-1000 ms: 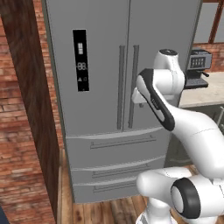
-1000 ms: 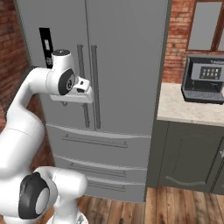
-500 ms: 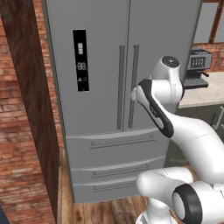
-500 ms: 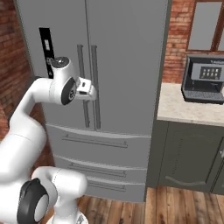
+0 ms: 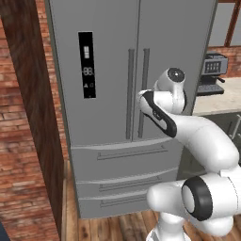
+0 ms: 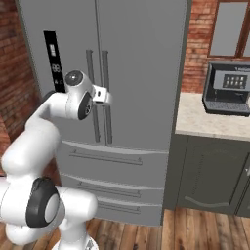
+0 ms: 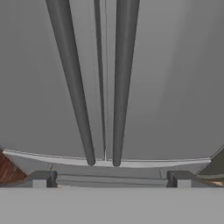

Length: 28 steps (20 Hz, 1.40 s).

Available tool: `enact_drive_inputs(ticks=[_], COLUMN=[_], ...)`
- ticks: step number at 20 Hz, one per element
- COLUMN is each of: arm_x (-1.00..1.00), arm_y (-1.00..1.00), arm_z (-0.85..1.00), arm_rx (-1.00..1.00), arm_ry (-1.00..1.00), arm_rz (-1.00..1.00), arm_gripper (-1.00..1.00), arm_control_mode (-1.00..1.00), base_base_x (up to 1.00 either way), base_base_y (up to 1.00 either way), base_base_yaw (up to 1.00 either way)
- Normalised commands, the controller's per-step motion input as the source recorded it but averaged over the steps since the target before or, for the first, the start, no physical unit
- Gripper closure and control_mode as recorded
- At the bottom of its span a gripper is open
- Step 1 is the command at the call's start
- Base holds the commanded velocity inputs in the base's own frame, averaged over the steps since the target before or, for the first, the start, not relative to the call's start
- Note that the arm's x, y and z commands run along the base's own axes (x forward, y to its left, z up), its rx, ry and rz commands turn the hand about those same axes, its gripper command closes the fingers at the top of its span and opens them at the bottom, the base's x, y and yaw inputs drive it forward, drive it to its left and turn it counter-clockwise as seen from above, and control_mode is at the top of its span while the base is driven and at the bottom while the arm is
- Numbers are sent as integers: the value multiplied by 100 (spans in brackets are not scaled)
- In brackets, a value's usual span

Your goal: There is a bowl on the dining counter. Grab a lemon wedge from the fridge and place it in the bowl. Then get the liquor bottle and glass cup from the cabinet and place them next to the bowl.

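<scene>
Fridge [image 6: 141, 73] doors shut, arm [image 6: 73, 100] near handles [image 6: 97, 95]

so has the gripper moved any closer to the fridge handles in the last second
Yes. In the right base view the gripper has shifted slightly right, still at the fridge door handles, jaws open and empty.

Fridge [image 5: 127, 94] at frame centre, two handles [image 5: 136, 94] side by side on its doors, drawers [image 5: 127, 179] below, coffee machine [image 6: 228, 88] on counter [image 6: 210, 122] at right

Pale stone tabletop [image 6: 210, 124] right of the closed fridge [image 6: 141, 73], carrying a dark coffee machine [image 6: 229, 88]; wooden plank floor [image 6: 195, 234] beneath fridge and cabinets.
</scene>
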Motion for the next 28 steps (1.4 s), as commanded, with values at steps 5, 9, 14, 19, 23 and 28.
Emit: enact_drive_inputs(ticks=[5,9,14,19,23,28], arm_x=[62,55,56,65,71,68], arm_y=[0,-7,-15,-10,0,0], arm_z=[0,0,0,0,-1,-8], arm_rx=[0,0,0,0,0,0], arm_ry=[-13,-1,0,0,0,0], arm_rz=[-2,-4,-4,-4,-3,-1], arm_gripper=[-100,-100,-100,-100,-100,-100], arm_control_mode=[-100,-100,-100,-100,-100,-100], base_base_x=[0,0,0,0,0,0], base_base_y=[0,0,0,0,0,0], base_base_yaw=[0,0,0,0,0,0])
